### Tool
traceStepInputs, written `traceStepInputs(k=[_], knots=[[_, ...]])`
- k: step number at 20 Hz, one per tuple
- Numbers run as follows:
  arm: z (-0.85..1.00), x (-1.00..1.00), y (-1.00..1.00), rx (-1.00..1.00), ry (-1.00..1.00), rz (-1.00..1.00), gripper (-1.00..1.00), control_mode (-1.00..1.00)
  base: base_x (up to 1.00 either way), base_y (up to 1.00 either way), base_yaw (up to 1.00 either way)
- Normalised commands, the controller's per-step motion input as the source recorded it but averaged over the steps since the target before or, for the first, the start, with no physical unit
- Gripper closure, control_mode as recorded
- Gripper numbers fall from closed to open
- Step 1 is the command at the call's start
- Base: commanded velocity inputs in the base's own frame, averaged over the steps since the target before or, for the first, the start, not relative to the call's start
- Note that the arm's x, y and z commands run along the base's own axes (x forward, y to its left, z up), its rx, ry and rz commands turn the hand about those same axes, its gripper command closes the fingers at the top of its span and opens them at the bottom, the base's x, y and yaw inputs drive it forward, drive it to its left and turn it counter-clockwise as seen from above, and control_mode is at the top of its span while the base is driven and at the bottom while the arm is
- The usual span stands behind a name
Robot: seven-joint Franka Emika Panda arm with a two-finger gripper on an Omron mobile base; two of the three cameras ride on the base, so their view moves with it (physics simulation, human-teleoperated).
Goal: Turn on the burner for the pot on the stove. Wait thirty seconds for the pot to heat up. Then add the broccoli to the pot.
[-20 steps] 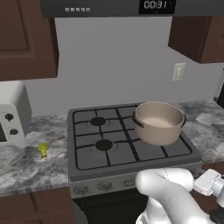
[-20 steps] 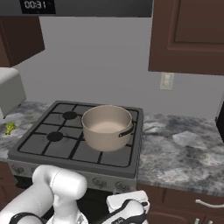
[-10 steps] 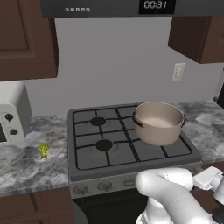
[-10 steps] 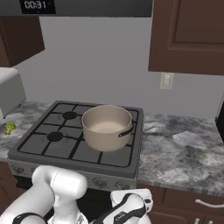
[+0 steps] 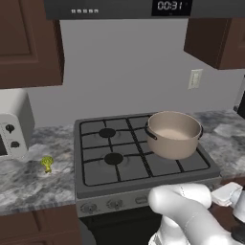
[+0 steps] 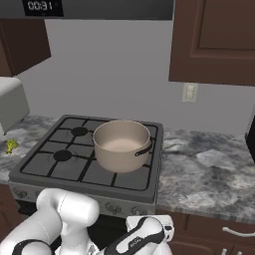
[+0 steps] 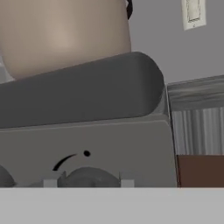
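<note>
While your arm reaches low in front of the stove (image 5: 143, 158), the hand view looks up at the range's front panel, where a round grey knob (image 7: 87, 178) sits at the bottom of the picture with a black arc and dot printed above it. Small pale tips show at either side of that knob, but you cannot tell whether the jaws are apart or clamped on it. Above the panel's rounded front lip you see the beige wall of the pot (image 7: 65, 35). From the left base view, the pot (image 5: 173, 134) stands on the right side of the black grates, its paler inside showing and a dark handle at each side; the right base view shows the pot (image 6: 122, 144) over the right-hand burners too. Your broccoli (image 5: 46, 163) lies on the marbled grey worktop (image 5: 28, 182) left of the stove, near the white toaster oven (image 5: 12, 131) with dark dials; in the right base view the broccoli (image 6: 11, 146) appears at the far left edge. Overhead, a range hood's clock (image 5: 171, 5) glows.
</note>
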Motion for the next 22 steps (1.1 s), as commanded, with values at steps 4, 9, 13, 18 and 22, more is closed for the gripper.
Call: traceStepInputs(k=[4,9,13,18,22], knots=[[-0.3,0.0,0.64,0.0,0.0,-0.01,1.0,-1.0,0.0,0.0,0.0],[-0.12,0.0,0.53,-0.05,0.0,0.01,1.0,-1.0,0.0,0.0,0.0],[-0.08,0.01,0.28,-0.15,0.0,0.15,1.0,-1.0,0.0,0.0,0.0],[-0.2,0.0,0.19,-0.21,0.0,0.29,1.0,-1.0,0.0,0.0,0.0],[-0.19,0.0,0.18,-0.25,0.0,0.38,1.0,-1.0,0.0,0.0,0.0]])
